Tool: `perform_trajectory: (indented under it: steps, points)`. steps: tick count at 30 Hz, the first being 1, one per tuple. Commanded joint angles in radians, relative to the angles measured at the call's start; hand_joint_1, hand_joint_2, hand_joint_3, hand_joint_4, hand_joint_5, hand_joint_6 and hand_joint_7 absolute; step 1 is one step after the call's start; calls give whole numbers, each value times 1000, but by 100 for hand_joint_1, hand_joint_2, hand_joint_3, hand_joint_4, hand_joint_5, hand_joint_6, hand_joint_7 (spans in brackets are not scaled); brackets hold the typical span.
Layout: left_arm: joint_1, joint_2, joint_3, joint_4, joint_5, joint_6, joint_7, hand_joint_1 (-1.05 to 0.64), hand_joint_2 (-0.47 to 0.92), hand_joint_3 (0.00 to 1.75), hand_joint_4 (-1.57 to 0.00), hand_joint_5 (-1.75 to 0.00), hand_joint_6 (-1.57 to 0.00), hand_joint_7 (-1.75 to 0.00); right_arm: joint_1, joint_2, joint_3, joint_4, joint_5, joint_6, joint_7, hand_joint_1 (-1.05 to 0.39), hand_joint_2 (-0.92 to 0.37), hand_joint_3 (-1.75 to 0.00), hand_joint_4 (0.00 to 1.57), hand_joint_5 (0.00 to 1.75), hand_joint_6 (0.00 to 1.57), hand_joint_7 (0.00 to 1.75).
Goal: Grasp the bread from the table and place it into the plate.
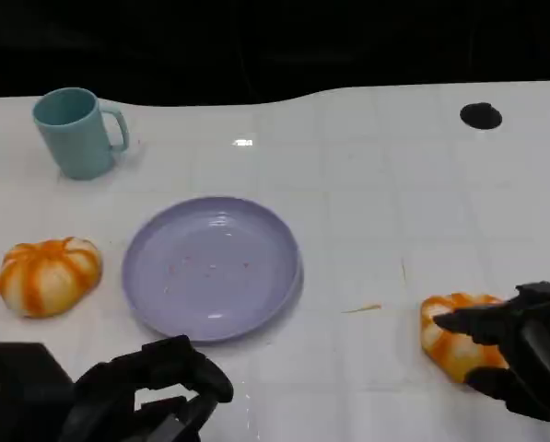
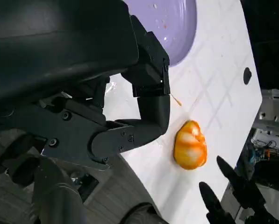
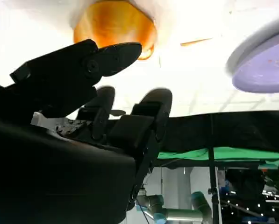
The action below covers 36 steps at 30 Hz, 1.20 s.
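The white table (image 1: pixel 367 212) spreads in front of me, and the lilac plate (image 1: pixel 210 267) sits a little left of its middle, bare but for a few crumbs. Two orange-and-white rolls lie on the table. One bread (image 1: pixel 49 274) rests just beside the plate's left rim, well ahead of my left hand (image 1: pixel 150 387). The other bread (image 1: pixel 454 336) lies at the lower right, well apart from the plate, and my right hand (image 1: pixel 519 354) is near it.

That second roll is what my coming move turns on. From my right hand it lies just toward the plate side, so close that in the head view one fingertip (image 1: pixel 450 320) reaches over its top and another overlaps its near flank. In the right wrist view the roll (image 3: pixel 115 28) is straight beyond my spread fingers, which are apart and not yet clamped; I judge the hand open short of the roll, holding nothing. The roll looks nearly round, with no long axis to square up to.

My left hand hangs near the table's front edge with its fingers loosely curled and empty, just below the plate. A teal mug (image 1: pixel 76 132) stands at the far left, clear of the path from roll to plate.
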Motion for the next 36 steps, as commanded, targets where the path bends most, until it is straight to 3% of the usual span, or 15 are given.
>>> perform_trajectory:
  steps: [1, 6, 17, 36]
  points:
    - [-4, 10, 1, -10, 2, 2, -1, -36, 92, 55, -64, -175, -60, -142, 5, -9, 6, -41, -19, 50, 86, -51, -84, -2, 29, 24, 46, 0]
    - [-4, 2, 1, -9, 3, -1, 4, -37, 92, 54, -64, -175, -61, -141, -25, 0, 28, -28, -35, 101, 171, -54, -85, -1, 20, 21, 35, 0]
    - [-10, -3, 1, -19, 3, 11, 10, -36, 92, 55, -64, -175, -61, -142, -129, -8, 86, 121, -63, 189, 261, -55, -90, -2, 22, 21, 36, 1]
    - [-2, -6, 4, -35, -1, 20, 11, -35, 92, 56, -64, -175, -59, -143, -339, 15, 189, 499, -33, 236, 173, -58, -92, -6, 23, 17, 38, 1]
